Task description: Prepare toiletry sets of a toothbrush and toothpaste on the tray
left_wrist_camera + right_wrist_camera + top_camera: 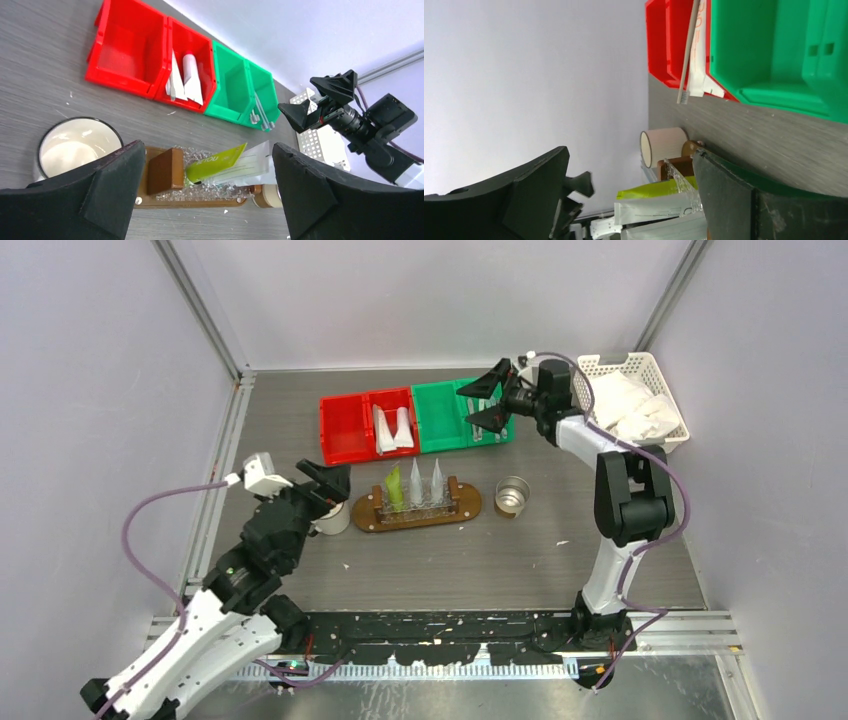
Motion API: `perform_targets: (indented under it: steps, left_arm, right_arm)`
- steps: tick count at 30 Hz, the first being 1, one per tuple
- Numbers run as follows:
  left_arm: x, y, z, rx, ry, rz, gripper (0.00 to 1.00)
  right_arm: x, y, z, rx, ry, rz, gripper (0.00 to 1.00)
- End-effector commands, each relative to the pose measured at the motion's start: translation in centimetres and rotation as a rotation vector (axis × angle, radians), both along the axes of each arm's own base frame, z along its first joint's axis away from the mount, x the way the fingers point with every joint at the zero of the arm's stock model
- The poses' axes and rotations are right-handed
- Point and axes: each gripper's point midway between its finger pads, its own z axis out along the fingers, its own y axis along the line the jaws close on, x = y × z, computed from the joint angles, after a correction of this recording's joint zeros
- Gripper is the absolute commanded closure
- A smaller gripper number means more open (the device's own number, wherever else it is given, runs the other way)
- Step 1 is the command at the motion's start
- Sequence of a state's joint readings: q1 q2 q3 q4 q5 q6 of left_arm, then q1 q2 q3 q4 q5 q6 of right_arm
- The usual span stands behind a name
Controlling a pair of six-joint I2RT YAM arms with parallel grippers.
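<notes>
The grey wood-grain surface sits between pale walls. Nearest, the left gripper stands spread and empty beside the left end of the tray. On the tray, the yellow-green tube and two whitish tubes stand upright, long axes vertical. Farther, the right gripper hovers spread above the green bin, where the toothbrushes lie pointing near-to-far. The probable step is toothbrush pickup: descend, then close across one handle.
</notes>
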State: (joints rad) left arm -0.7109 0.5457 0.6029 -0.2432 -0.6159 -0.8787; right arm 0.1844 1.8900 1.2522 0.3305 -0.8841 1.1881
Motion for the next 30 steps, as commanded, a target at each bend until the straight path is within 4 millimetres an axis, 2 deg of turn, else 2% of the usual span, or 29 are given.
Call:
perform_targets:
  steps: [1,4,7,10,13,15,16,19,21,23,26,30]
  left_arm:
    - [-1.4,2.7,1.5,0.197,0.046,0.016,0.0]
    - [-1.6,2.7,2.4,0.272,0.08,-0.007,0.0]
    - [-1.2,2.0,3.1,0.348,0.099,-0.055,0.0]
    - [-0.3,0.3,3.7,0.44,0.133,-0.136,0.0]
    - [0.8,-0.9,4.2,0.539,0.192,-0.183,0.0]
    - [1.6,-1.2,5.7,0.58,0.199,-0.185,0.0]
    - [2.0,-1.4,6.1,0.596,0.197,-0.189,0.0]
    - [2.9,-1.6,7.4,0.618,0.18,-0.2,0.0]
    - [3.8,-1.1,7.5,0.609,0.207,-0.197,0.0]
    - [4.9,-1.0,6.8,0.545,0.25,-0.242,0.0]
    - [7.1,0.1,5.6,0.45,0.299,-0.258,0.0]
    - [9.2,0.9,3.6,0.459,0.36,-0.236,0.0]
  right_arm:
    - [-0.1,-0.2,2.4,-0.13,-0.047,0.05,0.0]
    - [-0.1,-2.2,2.1,-0.362,-0.036,0.003,0.0]
    - [-0.4,-5.8,2.5,-0.661,-0.057,-0.081,0.0]
    - [-0.6,-10.1,5.3,-0.926,-0.111,-0.237,0.0]
    - [-0.5,-13.1,9.0,-0.998,-0.198,-0.414,0.0]
    - [-0.5,-14.7,9.9,-0.984,-0.203,-0.491,0.0]
    - [-0.5,-15.4,9.7,-0.966,-0.187,-0.507,0.0]
    - [-0.1,-15.4,8.8,-0.848,-0.149,-0.438,0.0]
    - [0.2,-15.1,8.0,-0.814,-0.112,-0.386,0.0]
    - [0.5,-15.4,6.9,-0.849,-0.074,-0.365,0.0]
    - [1.1,-16.2,6.3,-0.908,-0.055,-0.366,0.0]
    - [2.7,-15.4,4.9,-0.898,-0.035,-0.308,0.02]
